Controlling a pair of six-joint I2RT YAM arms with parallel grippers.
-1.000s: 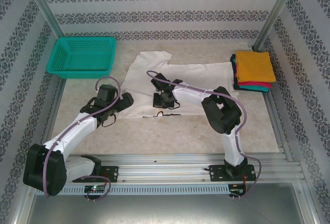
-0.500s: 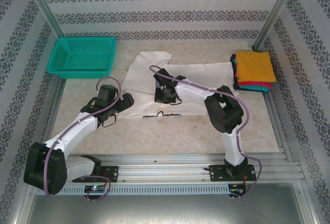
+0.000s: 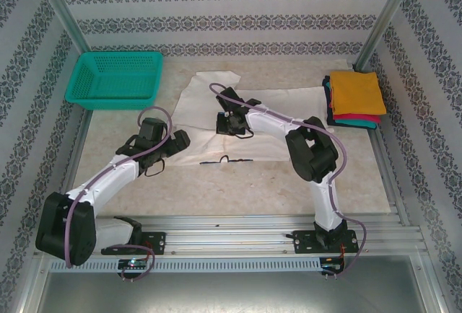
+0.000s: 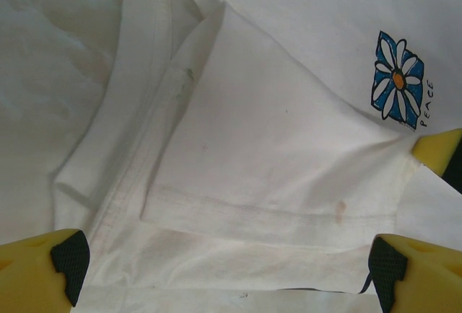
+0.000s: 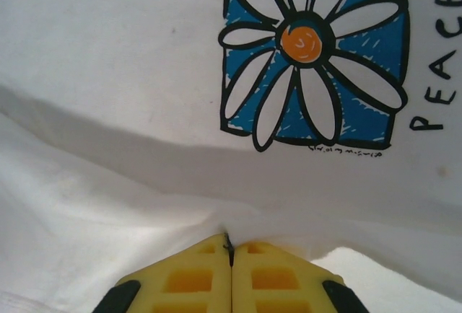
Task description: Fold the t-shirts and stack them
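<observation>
shirt (image 5: 130,60): soft, limp, light | right fingers (image 5: 195,277): closed, pinching a fold at their tips | left fingers (image 4: 36,270): wide open | best hold: hemmed edge between them

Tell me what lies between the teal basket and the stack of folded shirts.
The partly folded white t-shirt, with the right gripper pinching it; the top view shows this.

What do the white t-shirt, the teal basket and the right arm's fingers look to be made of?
The white t-shirt: soft knit cloth, probably cotton, matte; it creases, and stitched hems show. The teal basket: rigid moulded plastic, slightly glossy, with open mesh walls. The right arm's fingers: yellow, smooth hard plastic by the look, with moulded square recesses; exact material unclear.
</observation>
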